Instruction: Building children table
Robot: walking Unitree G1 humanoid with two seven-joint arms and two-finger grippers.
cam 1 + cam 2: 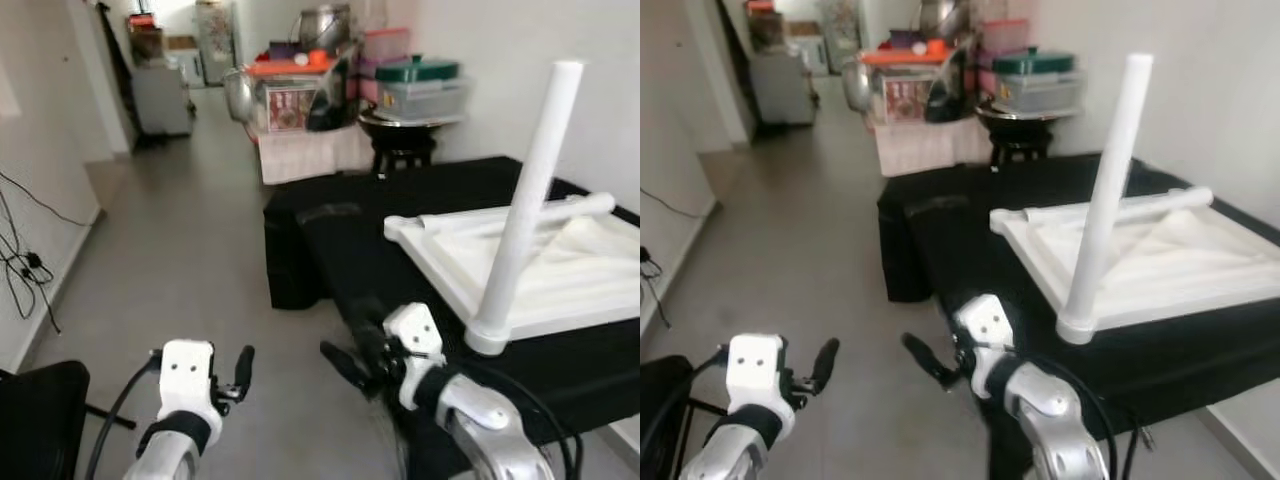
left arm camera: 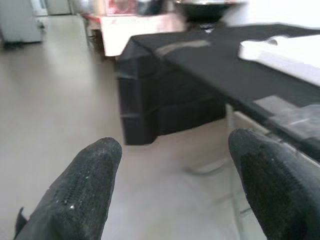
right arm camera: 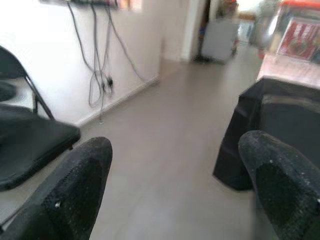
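White flat tabletop (image 1: 560,275), round upright leg (image 1: 525,200), perhaps plastic, black cloth (image 1: 400,215)

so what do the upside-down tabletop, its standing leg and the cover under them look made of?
Tabletop: probably painted wood or board, matte white, with a raised frame rim.
Standing leg: same matte white, a smooth round post, likely painted wood; plastic can't be ruled out.
Black cover: fabric, dull black, draping and creasing over the edges.
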